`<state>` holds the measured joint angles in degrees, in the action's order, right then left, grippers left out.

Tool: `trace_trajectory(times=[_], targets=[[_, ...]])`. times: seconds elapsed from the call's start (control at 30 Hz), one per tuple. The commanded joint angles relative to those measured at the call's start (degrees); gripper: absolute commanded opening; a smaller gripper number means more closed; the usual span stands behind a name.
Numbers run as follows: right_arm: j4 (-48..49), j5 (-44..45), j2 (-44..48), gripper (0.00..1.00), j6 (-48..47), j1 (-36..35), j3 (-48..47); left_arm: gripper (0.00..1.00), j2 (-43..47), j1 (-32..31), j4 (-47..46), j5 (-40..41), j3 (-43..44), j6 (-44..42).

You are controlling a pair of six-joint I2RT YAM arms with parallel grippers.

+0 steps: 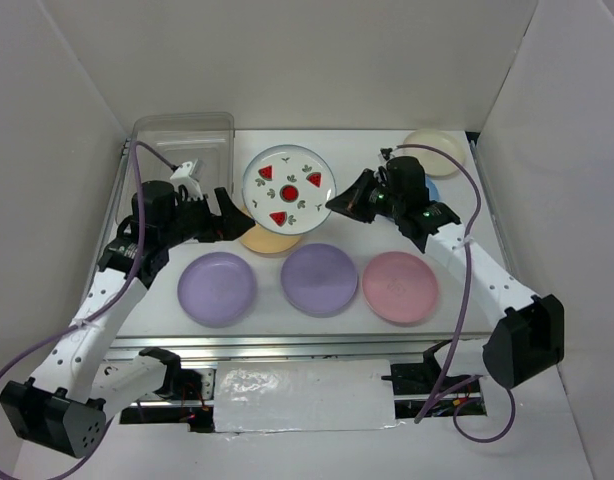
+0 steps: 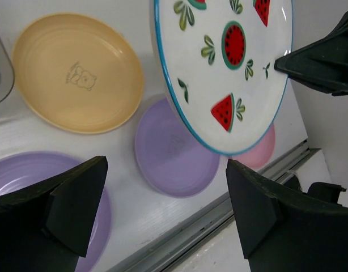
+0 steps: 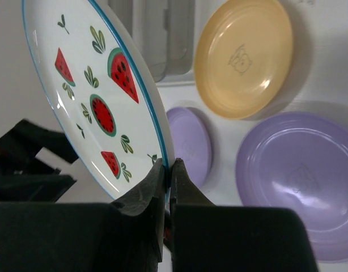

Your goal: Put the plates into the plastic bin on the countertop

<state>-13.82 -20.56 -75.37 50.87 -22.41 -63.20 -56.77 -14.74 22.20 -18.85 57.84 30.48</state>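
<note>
My right pincer (image 3: 169, 165) grips the watermelon plate (image 1: 289, 188) by its rim.
Plate tilted above the bench (image 1: 347, 232); my left pincer (image 1: 232, 215) gapes empty beside it.

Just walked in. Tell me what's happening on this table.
The right gripper is shut on the rim of the watermelon-print plate, holding it tilted above the countertop. The left gripper hangs open beside it, holding nothing. The plastic bin looks empty; the other plates lie on the countertop.
</note>
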Motion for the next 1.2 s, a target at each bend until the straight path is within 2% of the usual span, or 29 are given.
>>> trace_trajectory(times=[0.0, 0.07, 0.17, 0.2, 0.3, 0.43, 0.47, 0.57, 0.6, 0.63, 0.67, 0.7, 0.73, 0.77, 0.8, 0.83, 0.9, 1.03, 1.1, 1.17], targets=[[4.9, -4.9, 5.1, 0.00, -0.2, -0.3, -0.9, 0.99, -0.4, 0.3, -9.5, -4.4, -0.4, 1.9], [4.6, -5.5, 6.2, 0.00, -0.6, -0.3, -0.3, 0.99, -1.6, 0.4, -10.4, -4.1, -0.7, 2.3], [4.4, -6.2, 6.9, 0.00, -0.8, -0.7, 0.7, 0.83, -2.5, 0.4, -12.6, -4.0, -1.2, 2.5], [4.6, -6.6, 7.1, 0.00, -0.7, -1.0, 1.1, 0.72, -2.8, 0.4, -14.1, -4.2, -1.3, 2.9], [6.0, -7.8, 7.3, 0.00, -0.3, -2.0, 1.9, 0.59, -3.6, 0.4, -16.1, -5.6, -1.4, 4.1], [7.1, -8.7, 7.2, 0.00, 0.1, -2.8, 2.4, 0.60, -4.8, 0.4, -16.9, -5.1, -1.2, 4.5], [7.1, -8.8, 7.3, 0.00, 0.2, -2.9, 2.5, 0.57, -4.9, 0.4, -16.9, -5.1, -1.1, 4.3], [7.4, -8.7, 7.3, 0.00, 0.2, -3.3, 2.8, 0.33, -5.1, 0.4, -16.9, -5.2, -0.7, 4.4], [7.5, -8.7, 7.3, 0.00, 0.3, -3.3, 2.9, 0.09, -5.5, 0.5, -16.6, -5.1, -0.4, 4.7], [7.5, -8.9, 7.4, 0.00, 0.2, -3.2, 2.9, 0.00, -6.1, 0.4, -16.0, -4.6, 0.2, 4.8], [7.6, -8.8, 7.4, 0.00, 0.2, -3.2, 3.0, 0.00, -6.4, 0.4, -15.3, -4.1, 1.0, 5.0], [7.6, -8.9, 7.9, 0.04, 0.1, -3.2, 3.0, 0.00, -6.5, 0.4, -14.2, -1.8, 1.3, 5.6], [7.5, -8.7, 7.9, 0.11, -0.1, -3.2, 3.0, 0.00, -6.0, 0.4, -14.1, -0.4, 1.4, 6.1], [7.4, -8.6, 8.4, 0.48, -0.2, -2.9, 3.2, 0.00, -5.5, 0.6, -14.7, 0.6, 1.1, 7.0], [7.2, -8.4, 8.7, 0.67, -0.2, -2.6, 3.3, 0.00, -4.4, 0.9, -14.9, 3.1, 0.9, 7.4], [6.8, -7.2, 9.3, 0.99, -0.1, -2.0, 3.7, 0.00, -4.0, 1.4, -14.7, 4.5, 1.1, 8.8], [6.5, -6.6, 9.7, 1.00, -0.5, -0.7, 4.9, 0.00, -3.7, 2.7, -12.6, 7.8, 2.1, 10.3], [3.5, -4.2, 12.9, 1.00, -0.7, 4.3, 7.9, 0.00, -5.9, 11.3, -7.4, 13.0, 6.8, 15.7], [4.5, -4.6, 15.6, 1.00, -0.6, 5.4, 11.2, 0.00, -8.2, 18.4, -8.1, 11.6, 7.7, 18.8], [5.2, -5.0, 17.1, 1.00, -0.7, 5.8, 13.4, 0.00, -10.7, 22.3, -12.1, 10.2, 7.2, 21.4]])
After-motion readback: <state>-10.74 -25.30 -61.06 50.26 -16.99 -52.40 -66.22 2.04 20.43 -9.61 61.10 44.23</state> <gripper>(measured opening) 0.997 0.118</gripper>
